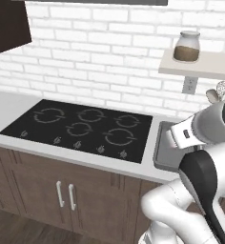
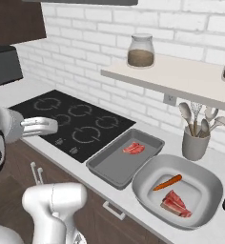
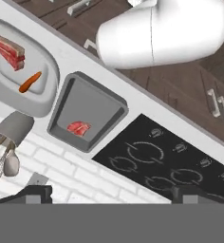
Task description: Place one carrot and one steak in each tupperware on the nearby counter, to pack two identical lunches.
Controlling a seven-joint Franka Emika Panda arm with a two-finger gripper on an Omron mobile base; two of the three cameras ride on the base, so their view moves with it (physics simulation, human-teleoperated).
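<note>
In the left base view, my arm [image 1: 205, 162] rises beside the black stovetop [image 1: 81, 128], and a corner of the dark tray [image 1: 163, 145] peeks out behind it.

In the right base view, the dark tray [image 2: 109, 167] holds one steak [image 2: 133, 148]. The pale round tub [image 2: 148, 186] just beside it holds a carrot [image 2: 167, 182] and another steak [image 2: 175, 204]. Both sit on the surface [image 2: 219, 162].

In the hand view, my gripper [image 3: 109, 193] is wide open and holds nothing. It hangs high above the tray [image 3: 104, 123], with the tub [image 3: 42, 99] off to one side.
</note>
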